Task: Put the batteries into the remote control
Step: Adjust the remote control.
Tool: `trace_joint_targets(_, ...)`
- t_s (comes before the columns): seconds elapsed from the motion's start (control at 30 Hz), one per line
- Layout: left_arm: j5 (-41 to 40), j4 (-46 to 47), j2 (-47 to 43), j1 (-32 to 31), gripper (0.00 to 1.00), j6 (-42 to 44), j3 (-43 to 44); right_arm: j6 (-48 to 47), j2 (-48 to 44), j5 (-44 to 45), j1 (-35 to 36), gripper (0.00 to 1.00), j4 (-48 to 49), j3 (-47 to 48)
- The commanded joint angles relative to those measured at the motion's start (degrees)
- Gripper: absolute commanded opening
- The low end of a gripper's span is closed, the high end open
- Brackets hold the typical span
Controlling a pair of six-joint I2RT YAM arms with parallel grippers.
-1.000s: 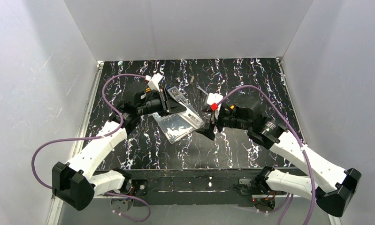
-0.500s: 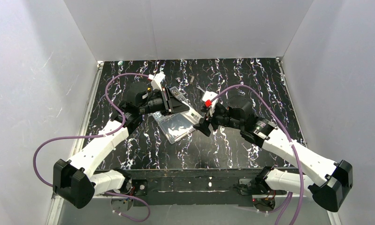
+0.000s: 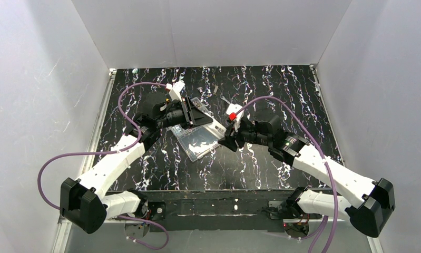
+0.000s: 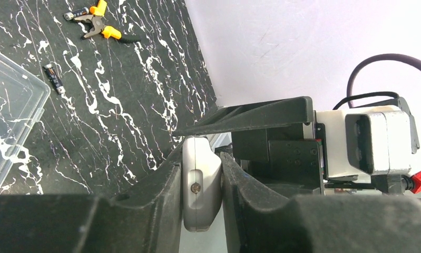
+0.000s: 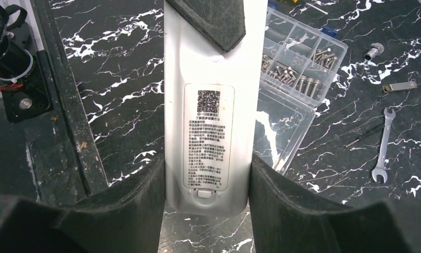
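The white remote control (image 3: pixel 215 126) hangs above the table between my two grippers. My left gripper (image 3: pixel 196 114) is shut on its far end; in the left wrist view the remote's edge (image 4: pixel 200 184) is pinched between the black fingers (image 4: pixel 145 200). My right gripper (image 3: pixel 228 138) is closed round the near end; in the right wrist view both fingers (image 5: pixel 129 205) press the sides of the remote (image 5: pixel 208 132). Its labelled back cover faces the camera and is closed. Two small batteries (image 4: pixel 54 79) (image 4: pixel 74 13) lie on the table.
A clear plastic compartment box (image 3: pixel 197 139) lies open under the remote, with screws in its cells (image 5: pixel 297 68). Orange-handled pliers (image 4: pixel 100 26), a wrench (image 5: pixel 382 153) and small metal parts lie on the black marbled table. White walls surround it.
My right arm has moved left and its gripper has come onto the near end of the remote. My left gripper has shifted slightly, still holding the remote.
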Motion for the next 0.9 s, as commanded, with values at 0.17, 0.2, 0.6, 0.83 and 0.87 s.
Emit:
trace_joint_targets(0.17, 1.4, 4.4, -0.2, -0.3, 0.44, -1.5, 1.0, 7.0, 2.5, 2.7, 0.0, 0.07, 0.7, 4.5)
trace_joint_targets(0.2, 1.4, 4.4, -0.3, -0.3, 0.45, -1.5, 1.0, 7.3, 2.7, 2.6, 0.1, 0.06, 0.6, 4.8)
trace_joint_targets(0.6, 0.9, 3.2, -0.3, -0.7, 0.44, -0.3, 1.3, 8.6, 3.3, 1.4, 0.0, 0.05, 0.6, 6.2)
trace_joint_targets(0.83, -0.5, -0.8, -0.4, -1.6, 0.43, 2.5, 2.2, 9.8, 3.2, 0.4, 0.1, 0.04, 0.8, 6.8)
trace_joint_targets(0.87, -0.8, -1.3, -0.4, -1.8, 0.43, 2.9, 2.3, 9.9, 3.1, 0.4, 0.0, 0.04, 0.9, 6.9)
